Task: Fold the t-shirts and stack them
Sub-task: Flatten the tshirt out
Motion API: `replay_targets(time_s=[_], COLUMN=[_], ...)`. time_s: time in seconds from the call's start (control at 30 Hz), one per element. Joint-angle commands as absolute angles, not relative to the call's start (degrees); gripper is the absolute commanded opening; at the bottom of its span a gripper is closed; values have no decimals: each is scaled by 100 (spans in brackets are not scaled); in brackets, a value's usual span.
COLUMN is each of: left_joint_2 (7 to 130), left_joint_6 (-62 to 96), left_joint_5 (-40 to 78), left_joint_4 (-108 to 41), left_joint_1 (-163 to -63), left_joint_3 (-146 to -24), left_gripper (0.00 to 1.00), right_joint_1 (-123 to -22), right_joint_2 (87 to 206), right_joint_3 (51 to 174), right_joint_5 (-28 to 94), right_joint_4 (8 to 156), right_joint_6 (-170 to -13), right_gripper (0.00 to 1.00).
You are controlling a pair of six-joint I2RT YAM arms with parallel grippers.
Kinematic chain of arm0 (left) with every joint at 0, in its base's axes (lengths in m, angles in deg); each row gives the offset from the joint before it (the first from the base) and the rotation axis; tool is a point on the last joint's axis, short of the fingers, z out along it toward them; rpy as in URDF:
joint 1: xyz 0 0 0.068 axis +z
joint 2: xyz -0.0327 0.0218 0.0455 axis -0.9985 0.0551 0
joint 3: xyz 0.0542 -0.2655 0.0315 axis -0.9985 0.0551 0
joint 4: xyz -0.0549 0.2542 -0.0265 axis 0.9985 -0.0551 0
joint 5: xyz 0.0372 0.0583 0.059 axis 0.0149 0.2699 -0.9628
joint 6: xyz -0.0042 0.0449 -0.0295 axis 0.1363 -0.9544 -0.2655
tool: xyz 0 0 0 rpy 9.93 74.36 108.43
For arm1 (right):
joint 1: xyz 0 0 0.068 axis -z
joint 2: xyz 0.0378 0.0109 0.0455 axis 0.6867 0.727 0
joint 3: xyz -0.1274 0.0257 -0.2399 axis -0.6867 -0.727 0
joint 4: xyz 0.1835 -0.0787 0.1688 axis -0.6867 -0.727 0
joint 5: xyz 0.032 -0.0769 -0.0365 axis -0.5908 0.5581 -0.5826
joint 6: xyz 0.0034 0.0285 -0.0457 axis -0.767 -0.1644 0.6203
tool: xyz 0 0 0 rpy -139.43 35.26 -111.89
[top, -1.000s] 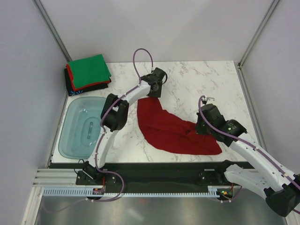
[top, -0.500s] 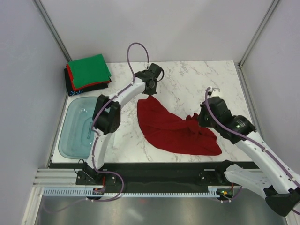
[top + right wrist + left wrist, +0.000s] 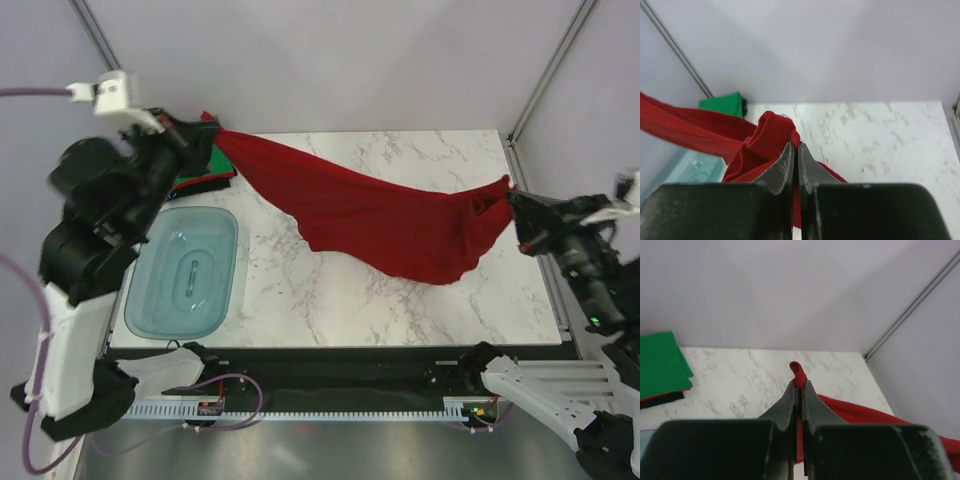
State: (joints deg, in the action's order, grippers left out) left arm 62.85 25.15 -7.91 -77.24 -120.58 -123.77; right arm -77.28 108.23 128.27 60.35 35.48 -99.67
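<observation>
A large dark red t-shirt (image 3: 390, 220) hangs stretched in the air across the marble table, held at both ends. My left gripper (image 3: 212, 137), raised at the far left, is shut on one corner; the pinched red tip (image 3: 798, 374) pokes out between its jaws. At the right edge my right gripper (image 3: 512, 190) is shut on the other bunched end (image 3: 769, 134). Several folded t-shirts, bright green on top (image 3: 660, 365), lie stacked at the far left corner, partly hidden behind the left arm in the top view.
A translucent teal tub (image 3: 185, 272) sits at the table's near left. Grey walls with metal posts (image 3: 545, 70) close in the table on three sides. The black front rail (image 3: 340, 365) runs along the near edge.
Both arms have lifted and pulled apart, the left to the far left corner and the right to the right edge. The red shirt has risen off the table and spread between them.
</observation>
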Motion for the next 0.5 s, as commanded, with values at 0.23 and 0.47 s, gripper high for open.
replay_targets(time_s=[0.23,0.47], left_joint_2=[4422,4096], left_joint_6=[2276,2337], left_joint_5=[138,655], left_joint_4=[-7548,-7434], left_joint_1=[-12050,-12042], left_joint_3=[-11929,-12262], left_gripper=[2,2], right_joint_1=[-7721,-7712], right_joint_2=[10038,10328], right_joint_3=[14244,15149], right_joint_5=[5679,5221], right_joint_4=[4271,4192], right_joint_6=[-8922,-8860], right_gripper=[0,0])
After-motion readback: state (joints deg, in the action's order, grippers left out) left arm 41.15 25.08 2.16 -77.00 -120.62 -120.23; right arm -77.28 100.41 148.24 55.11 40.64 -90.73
